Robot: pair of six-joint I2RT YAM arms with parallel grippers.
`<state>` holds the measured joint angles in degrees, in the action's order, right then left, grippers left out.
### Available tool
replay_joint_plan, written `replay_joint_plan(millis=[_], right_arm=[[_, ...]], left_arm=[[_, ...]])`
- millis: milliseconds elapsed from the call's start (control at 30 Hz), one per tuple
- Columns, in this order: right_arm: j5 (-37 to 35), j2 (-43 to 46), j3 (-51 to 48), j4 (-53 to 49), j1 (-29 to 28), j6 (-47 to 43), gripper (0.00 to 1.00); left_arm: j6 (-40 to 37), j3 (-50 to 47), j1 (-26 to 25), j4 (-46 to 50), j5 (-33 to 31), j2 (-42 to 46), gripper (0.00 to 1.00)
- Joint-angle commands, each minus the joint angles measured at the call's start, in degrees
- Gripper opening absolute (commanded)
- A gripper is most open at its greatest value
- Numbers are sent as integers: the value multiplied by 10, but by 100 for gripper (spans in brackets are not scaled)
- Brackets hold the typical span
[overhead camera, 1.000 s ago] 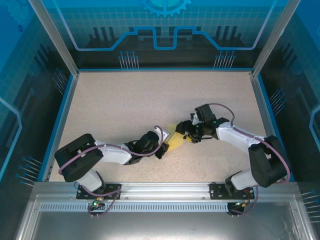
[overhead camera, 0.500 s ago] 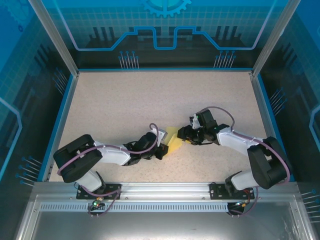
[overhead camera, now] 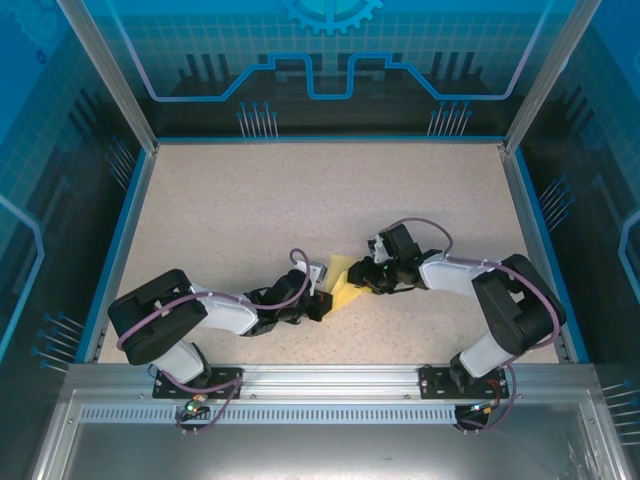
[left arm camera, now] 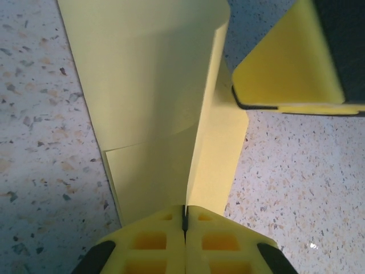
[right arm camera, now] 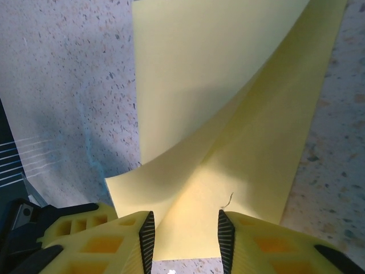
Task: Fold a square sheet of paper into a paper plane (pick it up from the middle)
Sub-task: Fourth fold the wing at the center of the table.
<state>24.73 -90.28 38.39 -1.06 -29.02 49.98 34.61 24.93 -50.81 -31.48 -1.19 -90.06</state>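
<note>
Paper [left arm camera: 148, 74] between both jaws (folded)

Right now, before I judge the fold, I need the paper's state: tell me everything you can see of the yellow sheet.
The sheet is thin, plain pale-yellow paper, matte and partly folded: layers overlap and one flap curls up off the speckled table. It lies near the table's middle, between the two arms. The left gripper is shut on one edge, at a crease. The right gripper straddles the opposite end, jaws apart with paper between them.
</note>
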Motion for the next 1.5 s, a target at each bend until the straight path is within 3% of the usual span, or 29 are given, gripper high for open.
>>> replay_joint_plan(millis=[0, 1467], right_arm=[[12, -21, 19, 22, -13, 11, 36], [-2, -44, 1, 67, -25, 70, 28]], left_arm=[[13, -7, -3, -24, 4, -6, 5], [62, -37, -3, -45, -37, 18, 5]])
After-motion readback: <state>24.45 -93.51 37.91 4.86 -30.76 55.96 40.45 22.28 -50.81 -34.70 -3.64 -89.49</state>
